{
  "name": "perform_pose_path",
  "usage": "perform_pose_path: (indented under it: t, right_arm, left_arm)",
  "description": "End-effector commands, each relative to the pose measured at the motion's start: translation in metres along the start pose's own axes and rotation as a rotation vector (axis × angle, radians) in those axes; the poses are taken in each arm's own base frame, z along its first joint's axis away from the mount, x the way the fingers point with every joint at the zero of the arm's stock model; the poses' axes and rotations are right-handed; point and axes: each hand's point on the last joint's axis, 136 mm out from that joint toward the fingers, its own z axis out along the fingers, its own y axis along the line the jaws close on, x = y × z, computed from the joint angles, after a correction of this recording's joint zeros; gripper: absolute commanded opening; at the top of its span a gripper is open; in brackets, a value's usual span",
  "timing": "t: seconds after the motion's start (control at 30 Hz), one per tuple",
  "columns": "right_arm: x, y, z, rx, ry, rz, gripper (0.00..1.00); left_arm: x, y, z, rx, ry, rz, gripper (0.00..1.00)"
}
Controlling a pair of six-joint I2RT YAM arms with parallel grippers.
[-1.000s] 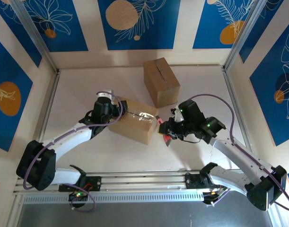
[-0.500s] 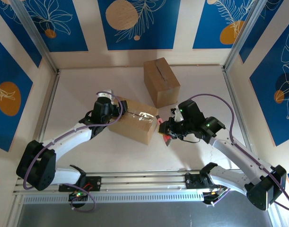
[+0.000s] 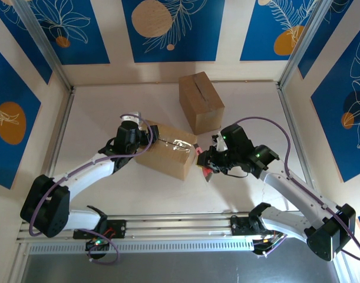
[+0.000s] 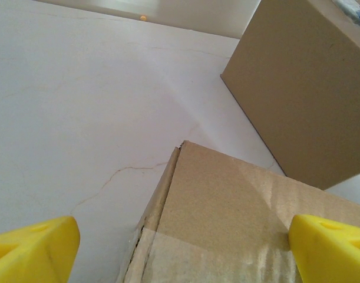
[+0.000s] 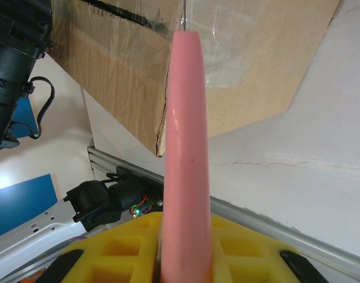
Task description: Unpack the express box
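Clamping a pink tool [image 5: 185,118] between its yellow fingers [image 5: 238,236], the right gripper [image 3: 207,164] points it straight ahead. The tip sits at the clear tape on the end of the express box [image 3: 168,150], though from here I can't quite tell whether it touches. At the box's opposite end the left gripper [image 4: 180,250] stands spread wide, gripping nothing, with its fingers [image 4: 32,247] either side of a top corner. Just beyond that, a second, taller carton [image 3: 200,101] stands on the white table [image 3: 97,112].
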Motion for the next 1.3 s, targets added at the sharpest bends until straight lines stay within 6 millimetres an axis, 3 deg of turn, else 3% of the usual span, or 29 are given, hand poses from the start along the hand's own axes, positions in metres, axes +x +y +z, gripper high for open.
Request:
perform_pose_path:
  t: [0.0,1.0,1.27]
  right_arm:
    - [0.011,-0.01,0.005,0.029,0.036,0.032,0.0]
    - [0.055,-0.014,0.017,0.086,0.106,0.052,0.0]
    - [0.049,-0.016,0.014,0.085,0.083,0.053,0.0]
  left_arm:
    - [0.092,0.031,0.005,-0.101,0.286,0.048,0.92]
    - [0.129,0.047,0.014,-0.159,0.375,0.013,0.92]
    - [0.138,0.043,0.011,-0.128,0.427,0.018,0.9]
